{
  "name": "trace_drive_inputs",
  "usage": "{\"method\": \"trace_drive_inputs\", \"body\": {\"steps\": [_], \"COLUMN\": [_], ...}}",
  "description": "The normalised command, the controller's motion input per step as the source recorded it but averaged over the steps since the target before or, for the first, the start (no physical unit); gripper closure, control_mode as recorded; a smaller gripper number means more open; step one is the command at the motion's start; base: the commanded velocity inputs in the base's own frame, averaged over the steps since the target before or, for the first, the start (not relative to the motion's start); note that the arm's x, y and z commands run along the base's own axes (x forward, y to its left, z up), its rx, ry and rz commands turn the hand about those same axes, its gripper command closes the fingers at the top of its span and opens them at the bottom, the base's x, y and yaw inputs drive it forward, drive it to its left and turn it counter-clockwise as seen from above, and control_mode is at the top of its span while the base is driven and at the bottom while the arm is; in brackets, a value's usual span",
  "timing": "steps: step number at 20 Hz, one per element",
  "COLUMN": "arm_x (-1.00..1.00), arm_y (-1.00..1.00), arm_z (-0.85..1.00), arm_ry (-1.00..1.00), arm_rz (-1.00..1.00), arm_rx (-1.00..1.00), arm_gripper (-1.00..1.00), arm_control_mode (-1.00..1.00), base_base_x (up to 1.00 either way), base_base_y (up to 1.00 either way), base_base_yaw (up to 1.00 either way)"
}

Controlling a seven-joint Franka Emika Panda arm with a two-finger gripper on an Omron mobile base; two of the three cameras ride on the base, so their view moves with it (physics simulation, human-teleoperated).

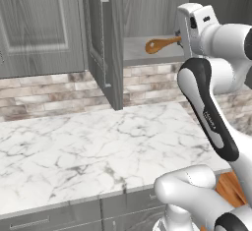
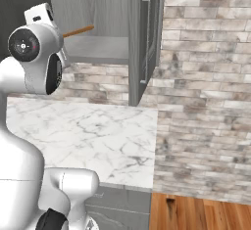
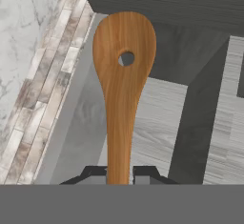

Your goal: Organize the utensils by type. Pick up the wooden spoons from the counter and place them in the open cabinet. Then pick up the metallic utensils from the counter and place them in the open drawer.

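hand clamped on wooden spoon | held inside open cabinet above shelf | hand view: hole in spoon head | bench below

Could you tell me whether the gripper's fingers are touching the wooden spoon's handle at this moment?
Touching. In the hand view, the two dark fingers press against either side of the wooden spoon, its handle clamped in the gripper with no gap visible.

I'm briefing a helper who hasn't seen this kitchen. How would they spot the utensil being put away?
Find the open upper cabinet above the marble counter. At its shelf, the claw is shut on a wooden spoon. It is orange-brown, with a flat oval head pierced by one small round hole.
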Motion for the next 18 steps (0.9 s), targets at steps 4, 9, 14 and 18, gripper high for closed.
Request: {"method": "trace_drive_inputs", "body": {"steps": [4,9,14,18], "arm_x": [0.61,0.52,0.56,0.51], "arm_y": [0.00,0.07,0.10,0.11], "arm_z": [0.02,0.00,-0.03,-0.05], "arm_ry": [0.05,0.10,0.07,0.00], "arm_rz": [0.00,0.01,0.01,0.00], "arm_rx": [0.06,0.00,0.00,0.00], "arm_gripper": [1.00,1.00,1.00,1.00], "arm_control_mode": [-1.00,-1.00,-1.00,-1.00], "base_base_x": [0.00,0.00,0.00,0.00], "base_base_y": [0.00,0.00,0.00,0.00], "base_base_yaw": [0.00,0.00,0.00,0.00]}}
